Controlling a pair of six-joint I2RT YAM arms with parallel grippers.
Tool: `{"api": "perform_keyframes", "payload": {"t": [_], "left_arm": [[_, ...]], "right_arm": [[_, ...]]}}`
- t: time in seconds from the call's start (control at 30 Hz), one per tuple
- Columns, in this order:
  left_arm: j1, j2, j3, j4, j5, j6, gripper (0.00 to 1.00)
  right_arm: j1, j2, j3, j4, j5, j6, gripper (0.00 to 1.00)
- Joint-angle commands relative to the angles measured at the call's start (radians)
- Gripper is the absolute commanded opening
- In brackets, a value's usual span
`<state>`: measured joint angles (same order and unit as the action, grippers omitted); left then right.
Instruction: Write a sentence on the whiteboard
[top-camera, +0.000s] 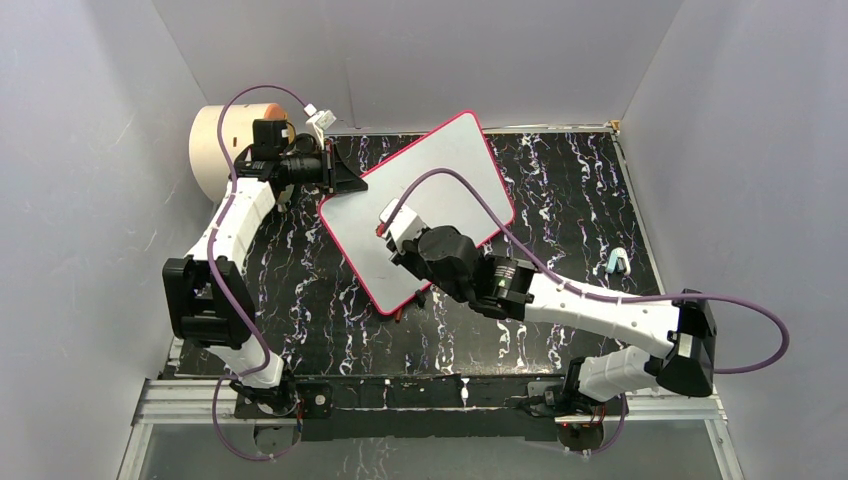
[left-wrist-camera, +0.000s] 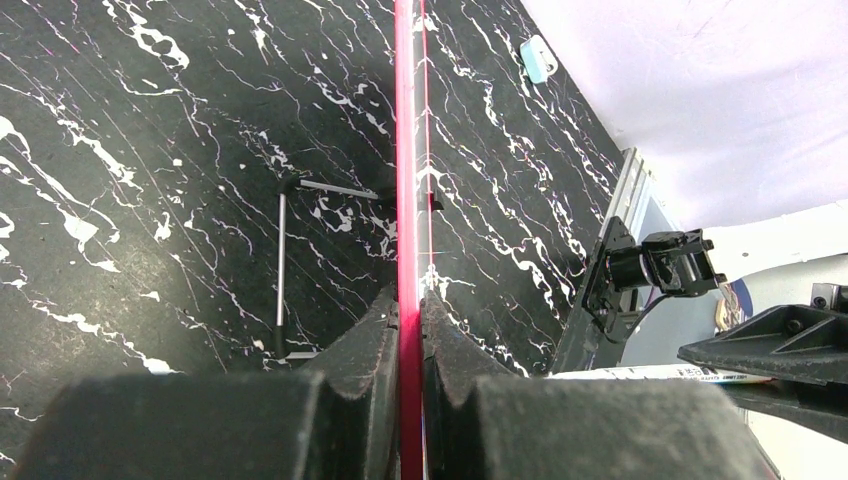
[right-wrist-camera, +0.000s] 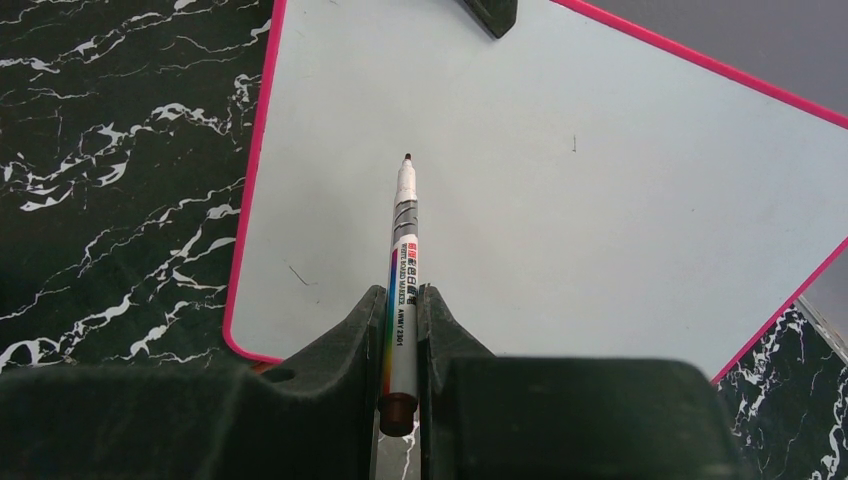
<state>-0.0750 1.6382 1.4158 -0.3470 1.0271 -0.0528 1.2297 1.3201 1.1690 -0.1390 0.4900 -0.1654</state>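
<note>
From the top view, the whiteboard (top-camera: 450, 160) is sitting skewed across the middle of the table (top-camera: 580, 190) with no words on it yet. The left claw (top-camera: 345, 178) is pinching its far-left edge and the right claw (top-camera: 388, 228) is hanging over its near half. In the left wrist view, that claw is clenching only the thin pink rim (left-wrist-camera: 406, 150) and some of the white board inside it, seen edge-on. I'm judging that a hard push from the pen could be twisting the board out of such a narrow bite. In the right wrist view, the claw is clamping a marker (right-wrist-camera: 403, 270), its tip aiming at the white surface near the left edge; whether it's touching, I cannot tell. Starting this close to the rim could be running the sentence off the board, and the marker could be sliding back in the grip under pressure.
</note>
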Motion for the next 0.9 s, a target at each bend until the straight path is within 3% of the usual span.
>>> {"api": "perform_keyframes", "payload": {"t": [0.0,0.87], "left_arm": [[-0.009,-0.04,-0.036,-0.067,-0.016,0.042,0.0],[-0.009,-0.059,-0.071,-0.017,-0.003,0.016,0.0]], "right_arm": [[0.022,0.006,0.052,0.108,0.058,-0.02,0.0],[0.067,0.242,0.264,0.093,0.103,-0.062,0.0]]}}
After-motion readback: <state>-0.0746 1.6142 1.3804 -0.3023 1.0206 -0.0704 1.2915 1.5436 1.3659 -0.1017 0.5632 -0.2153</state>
